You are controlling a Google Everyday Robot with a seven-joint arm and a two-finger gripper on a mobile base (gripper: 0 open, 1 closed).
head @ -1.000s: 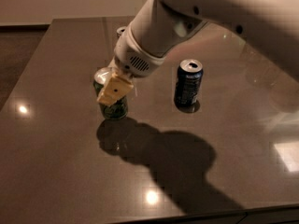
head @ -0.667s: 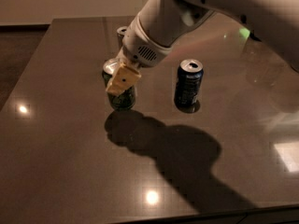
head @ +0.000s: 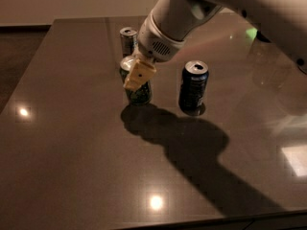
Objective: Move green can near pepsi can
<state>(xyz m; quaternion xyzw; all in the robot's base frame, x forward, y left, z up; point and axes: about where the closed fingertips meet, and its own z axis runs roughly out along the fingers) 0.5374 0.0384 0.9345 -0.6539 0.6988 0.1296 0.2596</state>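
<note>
tool (head: 138, 75): gripping green can (head: 140, 95)
pepsi can (head: 194, 87): right of tool, near, not touching
silver can (head: 127, 40): just behind tool

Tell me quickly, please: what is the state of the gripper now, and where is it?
Gripper: closed on the green can, holding it just left of the pepsi can.

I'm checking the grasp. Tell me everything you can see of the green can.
The green can is a standard drink can, seemingly metal, with a dark green body, pale markings and a silver top. It is roughly upright, left of the pepsi can in the picture with a gap between them, and in front of a slim silver can. The gripper is shut on its upper part. Whether its base touches the table cannot be told.
</note>
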